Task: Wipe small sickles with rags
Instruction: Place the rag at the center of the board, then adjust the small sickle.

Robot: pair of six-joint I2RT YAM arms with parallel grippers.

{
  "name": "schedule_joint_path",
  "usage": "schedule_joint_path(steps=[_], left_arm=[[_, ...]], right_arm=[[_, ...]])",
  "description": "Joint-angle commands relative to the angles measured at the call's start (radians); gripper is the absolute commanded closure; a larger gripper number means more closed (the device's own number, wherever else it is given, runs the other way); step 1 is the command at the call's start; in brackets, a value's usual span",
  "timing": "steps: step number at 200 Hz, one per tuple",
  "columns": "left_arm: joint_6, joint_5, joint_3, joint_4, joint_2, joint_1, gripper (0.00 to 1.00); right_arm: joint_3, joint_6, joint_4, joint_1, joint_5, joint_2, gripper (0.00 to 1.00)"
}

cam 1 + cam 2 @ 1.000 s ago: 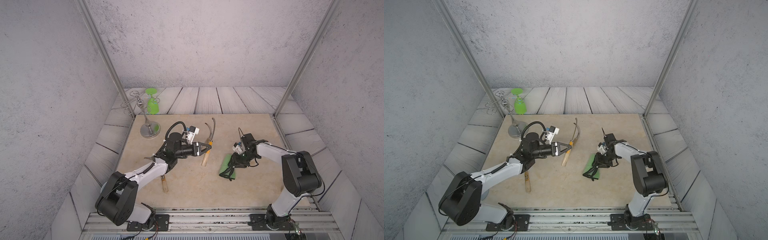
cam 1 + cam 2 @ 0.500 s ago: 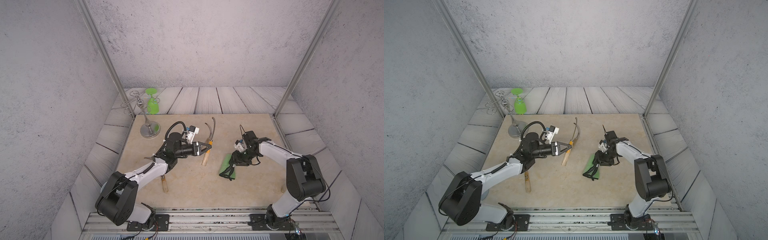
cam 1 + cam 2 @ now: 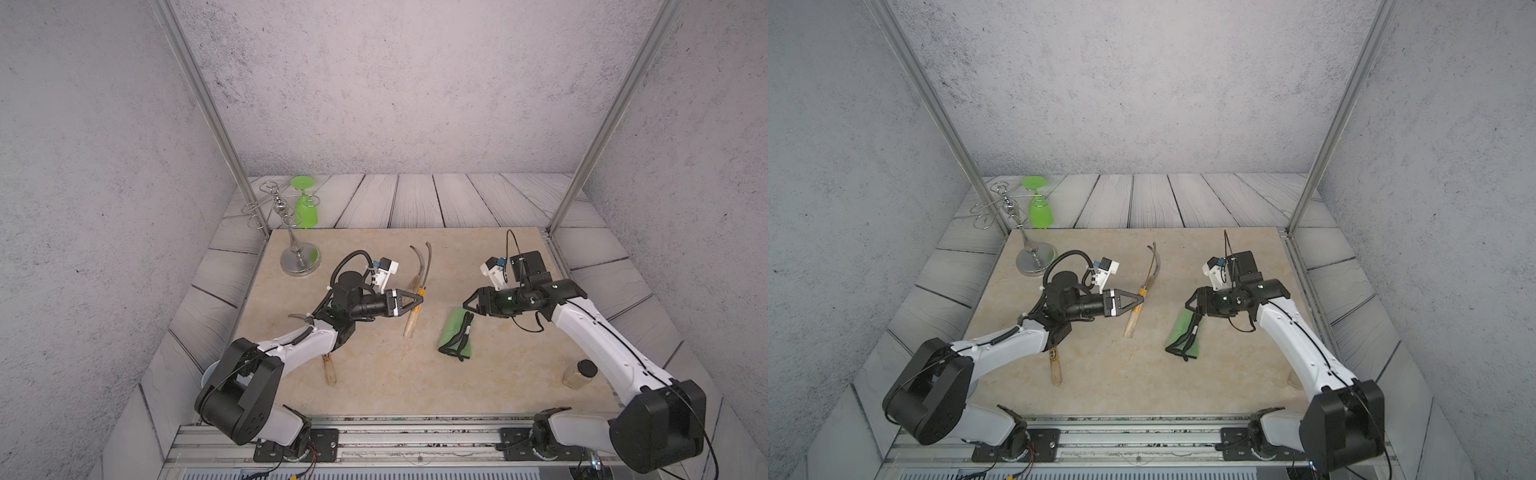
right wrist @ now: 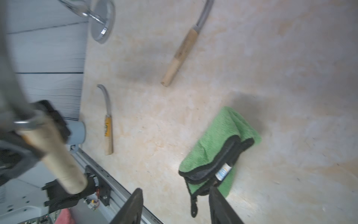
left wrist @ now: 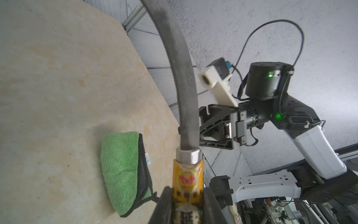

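**Left pincer** (image 5: 187,201): clamped on the held sickle (image 5: 186,93) at its orange label band, just under the metal collar. The sickle is clear of the worktop (image 3: 374,395) at the centre of the frame in both top views, with its blade running up and away from the arm. Judgement: a grip at the band leaves the whole blade bare for wiping and puts the edge away from the pincer.

**Right pincer** (image 4: 175,189): jaws partly apart, nothing between them. It hangs well above the upper end of the rag (image 3: 452,332), right of centre, and points toward the held sickle. The wrist view shows no contact with the cloth.

**Rag:** folded and flat on the worktop between the two arms, with a black strap along its right edge. Judgement: it sits within short reach of the right arm, so that arm is the wiper and the left the holder.

**Plain sickle** (image 3: 411,320): flat on the worktop beneath the held one, the two blades close together in both top views.

**Third sickle** (image 3: 330,372): lower left of centre, handle showing, partly under the left arm.

**Status, judged:** the rag is not yet picked up and no wiping is under way.

**Risk:** the rag may unfold or its strap may snag when lifted by one end. The blade's toothed edge could catch the pile.
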Motion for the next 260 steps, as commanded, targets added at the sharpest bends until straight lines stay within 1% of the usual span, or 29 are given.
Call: schedule_joint_path(steps=[1, 33, 91, 112, 159, 223, 251, 260], left_arm=[[-0.034, 0.008, 0.004, 0.111, 0.021, -0.007, 1.0], [-0.043, 0.006, 0.038, 0.125, 0.058, -0.023, 1.0], [-0.066, 0.0, 0.069, 0.162, 0.088, -0.044, 1.0], [-0.065, 0.003, 0.076, 0.166, 0.086, -0.044, 1.0], [-0.066, 0.006, 0.082, 0.163, 0.085, -0.05, 1.0], [-0.066, 0.003, 0.098, 0.164, 0.087, -0.053, 1.0], [-0.066, 0.006, 0.106, 0.164, 0.096, -0.053, 1.0], [-0.066, 0.006, 0.105, 0.164, 0.098, -0.055, 1.0]], right_arm=[[0.039, 0.058, 0.085, 0.026, -0.134, -0.036, 0.43], [0.089, 0.089, 0.119, 0.08, -0.139, -0.017, 0.43], [0.139, 0.139, 0.186, 0.162, -0.118, 0.099, 0.44], [0.14, 0.154, 0.195, 0.168, -0.094, 0.125, 0.44], [0.136, 0.192, 0.257, 0.178, -0.097, 0.157, 0.46], [0.149, 0.206, 0.275, 0.204, -0.094, 0.205, 0.48], [0.15, 0.212, 0.284, 0.216, -0.096, 0.216, 0.53], [0.15, 0.213, 0.287, 0.219, -0.096, 0.22, 0.58]])
